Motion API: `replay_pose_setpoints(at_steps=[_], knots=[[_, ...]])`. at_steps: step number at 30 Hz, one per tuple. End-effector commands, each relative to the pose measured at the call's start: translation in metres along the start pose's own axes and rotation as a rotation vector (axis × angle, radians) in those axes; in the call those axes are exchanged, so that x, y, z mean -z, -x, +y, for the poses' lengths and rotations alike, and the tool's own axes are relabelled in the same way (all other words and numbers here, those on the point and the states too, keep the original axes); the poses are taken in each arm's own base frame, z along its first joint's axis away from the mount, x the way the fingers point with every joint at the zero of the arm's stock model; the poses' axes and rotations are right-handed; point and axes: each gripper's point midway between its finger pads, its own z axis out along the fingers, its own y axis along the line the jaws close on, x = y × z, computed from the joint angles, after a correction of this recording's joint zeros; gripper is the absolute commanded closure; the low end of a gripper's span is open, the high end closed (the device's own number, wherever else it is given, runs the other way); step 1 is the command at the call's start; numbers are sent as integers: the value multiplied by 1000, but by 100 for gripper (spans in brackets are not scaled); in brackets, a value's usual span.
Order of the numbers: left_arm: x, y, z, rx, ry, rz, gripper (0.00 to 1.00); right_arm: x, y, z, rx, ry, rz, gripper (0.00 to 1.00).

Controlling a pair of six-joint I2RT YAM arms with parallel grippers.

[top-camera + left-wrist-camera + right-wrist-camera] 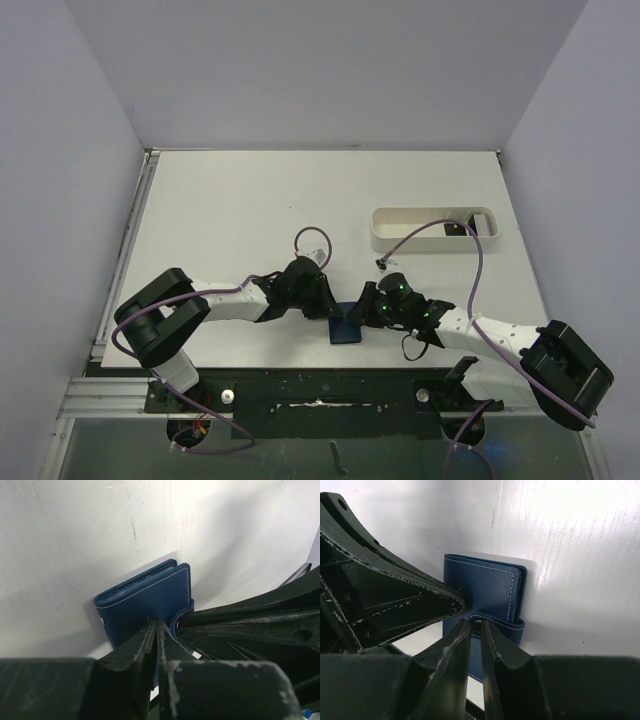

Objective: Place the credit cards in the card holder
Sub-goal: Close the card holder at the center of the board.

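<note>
Overhead view: a white worktop with two black-and-white robot arms reaching in from the near edge and meeting near its front centre. Between them lies the card holder, a small navy wallet, close to the near edge. The left end effector meets it from the left and the right end effector from the right, so close that they almost touch each other. Well apart, at the back right, sits a long white oval tray. A small dark shape inside it may be one of the credit cards, but it is too small to be sure

Left wrist view: the card holder is folded shut; whether it lies flat or is tipped up cannot be told. The left end effector has its fingers pressed together on the wallet's near edge, a sliver of blue showing between them. This grip seems meant to steady the wallet while the other arm works the clasp

Right wrist view: the snap tab wraps round the wallet's open edge toward the camera. The right end effector has its fingers nearly together, pinching the card holder by the tab's end, with the metal snap just visible between them. The likely purpose is to pull the tab free so the wallet can open; no card is in either grip
</note>
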Motion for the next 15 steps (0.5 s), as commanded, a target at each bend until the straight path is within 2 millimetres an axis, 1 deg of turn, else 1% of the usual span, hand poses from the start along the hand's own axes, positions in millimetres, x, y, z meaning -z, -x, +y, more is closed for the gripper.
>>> replay_pose_setpoints(at_steps=[1, 4, 10, 15], knots=[[-8, -9, 23, -9, 95, 17, 96, 2, 5, 9, 11, 24, -13, 84], [-8, -10, 23, -9, 96, 18, 96, 3, 4, 8, 21, 10, -9, 85], [-8, -10, 23, -7, 97, 18, 96, 3, 2, 13, 47, 4, 3, 85], [-8, -10, 23, -8, 97, 16, 96, 1, 1, 7, 54, -34, 8, 86]])
